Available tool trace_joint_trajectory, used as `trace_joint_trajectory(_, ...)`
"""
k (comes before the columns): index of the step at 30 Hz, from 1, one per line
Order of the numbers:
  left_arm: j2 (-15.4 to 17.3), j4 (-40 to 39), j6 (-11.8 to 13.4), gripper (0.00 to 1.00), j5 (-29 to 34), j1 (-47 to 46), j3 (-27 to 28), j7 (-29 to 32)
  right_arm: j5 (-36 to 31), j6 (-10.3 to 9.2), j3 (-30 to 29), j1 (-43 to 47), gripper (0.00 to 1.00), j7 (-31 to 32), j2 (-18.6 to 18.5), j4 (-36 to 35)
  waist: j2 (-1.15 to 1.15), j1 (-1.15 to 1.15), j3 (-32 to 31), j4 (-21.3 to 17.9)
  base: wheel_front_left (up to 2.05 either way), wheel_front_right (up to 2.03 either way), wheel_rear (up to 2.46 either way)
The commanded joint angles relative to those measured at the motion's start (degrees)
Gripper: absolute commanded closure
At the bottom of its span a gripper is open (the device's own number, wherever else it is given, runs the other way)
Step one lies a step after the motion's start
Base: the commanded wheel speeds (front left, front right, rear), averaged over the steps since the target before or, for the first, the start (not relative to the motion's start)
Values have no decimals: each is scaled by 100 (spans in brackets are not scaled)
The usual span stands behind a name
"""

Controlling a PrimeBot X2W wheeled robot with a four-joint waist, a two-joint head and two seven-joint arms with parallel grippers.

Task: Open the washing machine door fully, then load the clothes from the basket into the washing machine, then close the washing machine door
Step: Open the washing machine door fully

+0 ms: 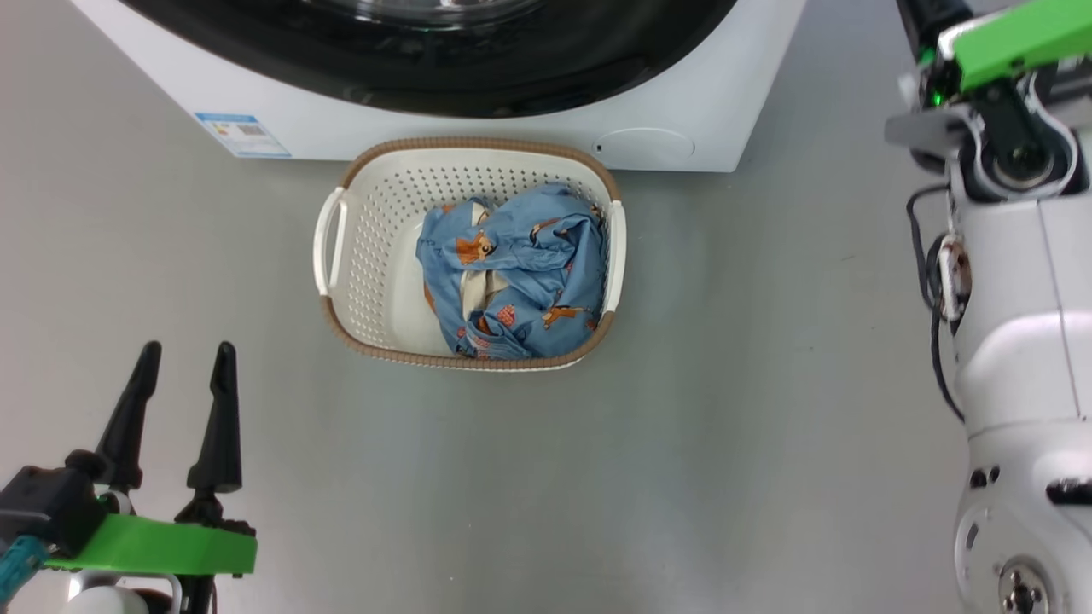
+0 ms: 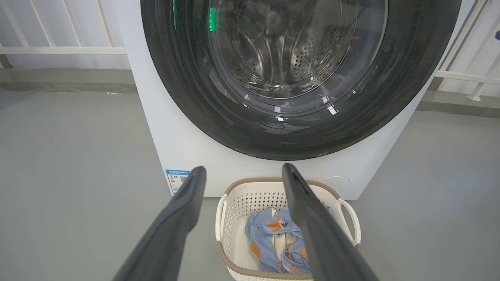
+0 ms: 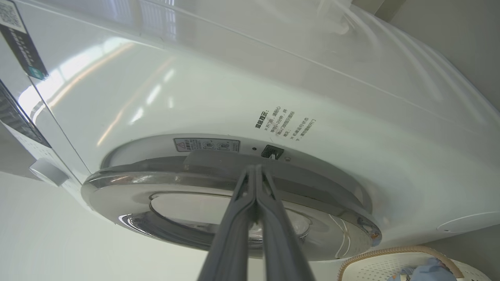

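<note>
Down at the lower left of the head view, the left gripper (image 1: 188,350) hangs over the grey floor (image 1: 682,443) with its two dark fingers spread apart and nothing between them. Beyond it, at the middle of the floor, stands the perforated cream basket (image 1: 367,256) with its brown woven-look rim. The clothes (image 1: 529,256) lie bunched against the basket's right side: light blue fabric printed with orange-brown animals, with a cream cloth (image 1: 476,290) showing in a fold. The basket's left half shows bare bottom. Its far rim sits just beside the base of the white washing machine (image 1: 478,132), which has a blue sticker (image 1: 243,135) at its lower left corner. Above that, the round door (image 2: 183,78) with its glossy black rim faces the left wrist camera, the steel drum visible through the glass. Farther up, the right gripper (image 3: 256,168) is clenched, fingers pressed together on nothing, tips at the door's grey edge just below a dark latch slot (image 3: 272,151).
</note>
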Motion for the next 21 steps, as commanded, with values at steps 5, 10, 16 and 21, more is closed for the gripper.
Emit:
trace_joint_trajectory(5, 205, -125, -18, 0, -66, -185, 137, -52, -215, -5, -98, -585, 100, 189, 97, 95, 0, 0, 92, 106, 0, 0, 0)
trace_joint_trajectory(10, 207, -130, -18, 0, -89, -213, 98, -52, -390, -5, -246, -1014, 100, 330, 97, 387, 0, 0, 166, 172, 0, 0, 0)
trace_joint_trajectory(16, 190, -167, -18, 0, -132, -288, 15, -52, -591, -5, -379, -1549, 100, 328, 97, 761, 0, 0, 301, 239, 0, 0, 0)
trace_joint_trajectory(21, 164, -191, -18, 0, -199, -399, -68, -52, -781, -5, -386, -1998, 100, 298, 97, 1152, 0, 0, 464, 324, 0, 0, 0)
